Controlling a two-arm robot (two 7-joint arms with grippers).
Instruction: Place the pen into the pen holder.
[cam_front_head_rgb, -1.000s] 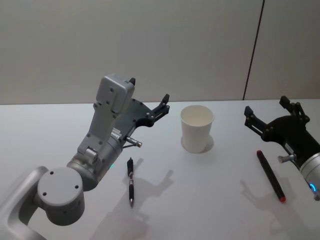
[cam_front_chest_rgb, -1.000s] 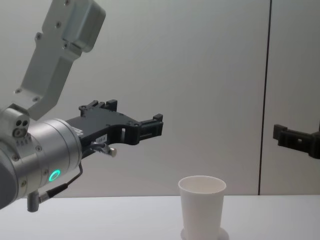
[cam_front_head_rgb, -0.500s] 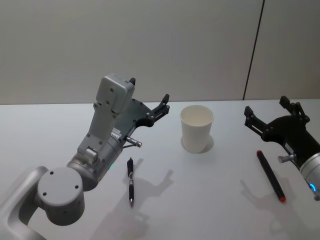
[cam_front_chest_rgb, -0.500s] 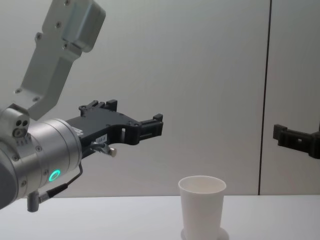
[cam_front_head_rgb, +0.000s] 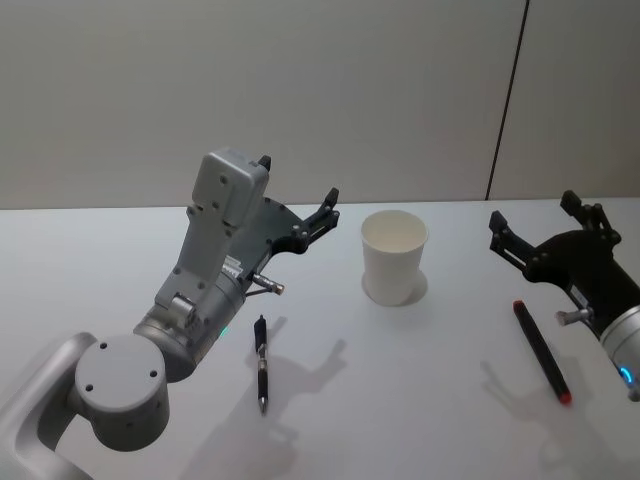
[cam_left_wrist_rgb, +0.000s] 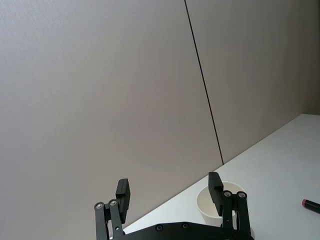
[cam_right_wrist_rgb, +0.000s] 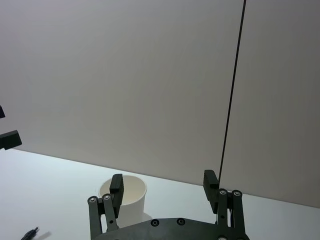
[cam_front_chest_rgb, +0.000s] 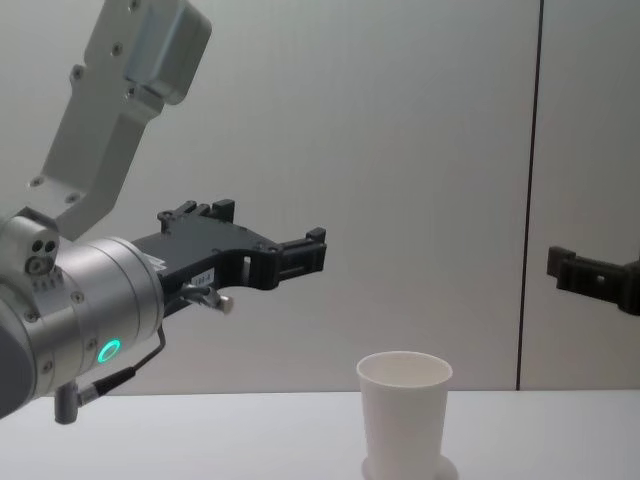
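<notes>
The slim black pen (cam_front_head_rgb: 262, 362) lies on the white table (cam_front_head_rgb: 400, 410), its length pointing away from the robot. It is lower than the open, empty left gripper (cam_front_head_rgb: 297, 178) and closer to the robot. The white paper-cup pen holder (cam_front_head_rgb: 394, 257) stands upright between this gripper and the open right gripper (cam_front_head_rgb: 531, 208).

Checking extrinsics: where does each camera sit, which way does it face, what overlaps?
Head: high, looking down at the table; shows left claw, right claw, pen holder, black pen, red-tipped pen.
Chest: low, looking across the table toward the wall; left arm large, right claw at right edge.
Left wrist: behind the open left claw, facing the wall.
Right wrist: behind the open right claw, also wall-facing.
Shared: pen holder in all four.
</notes>
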